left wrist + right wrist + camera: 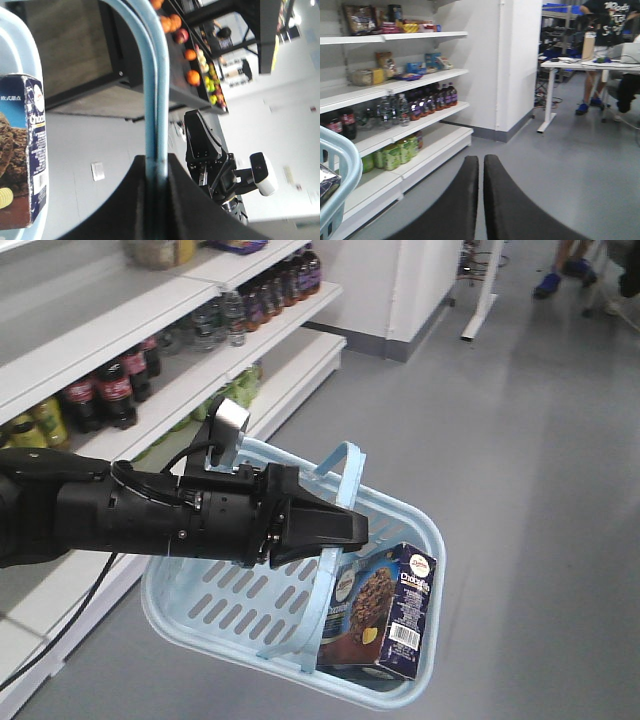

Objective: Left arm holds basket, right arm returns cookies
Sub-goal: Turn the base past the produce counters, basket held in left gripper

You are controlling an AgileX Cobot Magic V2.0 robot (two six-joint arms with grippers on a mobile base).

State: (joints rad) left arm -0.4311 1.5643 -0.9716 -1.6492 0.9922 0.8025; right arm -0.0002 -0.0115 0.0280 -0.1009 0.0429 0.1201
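Observation:
The light blue basket (215,615) hangs in the air in front of the shelves, tilted. My left gripper (345,530) is shut on the basket's two flat handles (156,100), which run up between its jaws in the left wrist view. The dark navy cookies box (385,612) stands inside the basket at its right end and also shows at the left edge of the left wrist view, cookies (20,155). My right gripper (481,167) is shut on nothing, over the grey floor, with the basket rim (342,167) to its left. The right arm (207,157) hangs apart from the basket.
White shelves (150,325) with cola and drink bottles (100,395) run along the left. Green jars (395,152) sit on a low shelf. A white pillar (515,65) and a white table (590,65) with a person stand at the back. A fruit rack (192,60) lies beyond the handles.

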